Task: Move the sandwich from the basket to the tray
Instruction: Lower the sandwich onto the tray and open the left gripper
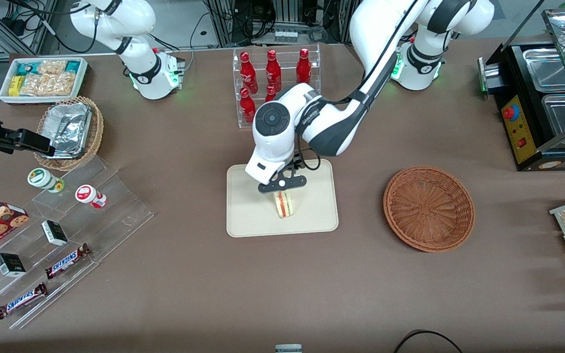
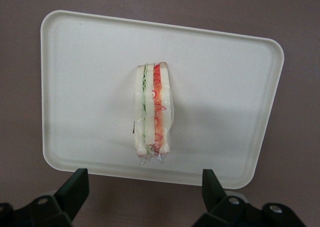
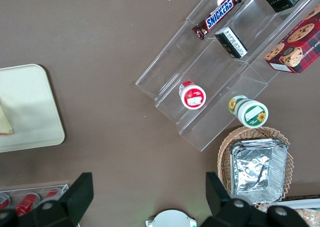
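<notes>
Sandwich (image 2: 152,109): 1 wedge, on the tray (image 1: 312,215), standing on edge, filling layers showing. Claw (image 1: 282,191): directly above the sandwich, fingers (image 2: 75,187) spread wide, holding nothing. Basket (image 1: 428,208): on the counter (image 1: 189,274), toward the working arm's end.

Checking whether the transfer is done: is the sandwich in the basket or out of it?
Out. The sandwich stands on the tray, the basket holds nothing, and the open gripper sits just above the sandwich.
</notes>
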`<state>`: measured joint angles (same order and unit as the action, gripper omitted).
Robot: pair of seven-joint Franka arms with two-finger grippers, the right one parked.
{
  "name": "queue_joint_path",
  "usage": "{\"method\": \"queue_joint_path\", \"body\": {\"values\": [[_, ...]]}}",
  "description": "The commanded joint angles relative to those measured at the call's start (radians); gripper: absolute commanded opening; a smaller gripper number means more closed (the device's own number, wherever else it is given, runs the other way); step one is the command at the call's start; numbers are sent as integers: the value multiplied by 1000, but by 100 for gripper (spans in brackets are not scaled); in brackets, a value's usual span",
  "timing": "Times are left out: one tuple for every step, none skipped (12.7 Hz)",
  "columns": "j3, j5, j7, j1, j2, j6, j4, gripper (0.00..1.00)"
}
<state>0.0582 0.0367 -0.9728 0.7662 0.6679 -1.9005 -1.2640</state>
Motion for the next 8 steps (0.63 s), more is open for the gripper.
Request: {"method": "queue_joint_path", "body": {"values": [[-9, -9, 96, -13, -56, 66, -20, 100], [-11, -64, 147, -18, -62, 92, -21, 100], [-12, -113, 137, -21, -71, 134, -21, 100], [-27, -113, 141, -43, -82, 177, -23, 100], [-28, -110, 147, -74, -88, 185, -23, 100], [-28, -101, 152, -99, -93, 185, -23, 100], [-28, -91, 161, -128, -112, 192, -29, 100], [-28, -89, 208, -152, -140, 195, -58, 100]]}}
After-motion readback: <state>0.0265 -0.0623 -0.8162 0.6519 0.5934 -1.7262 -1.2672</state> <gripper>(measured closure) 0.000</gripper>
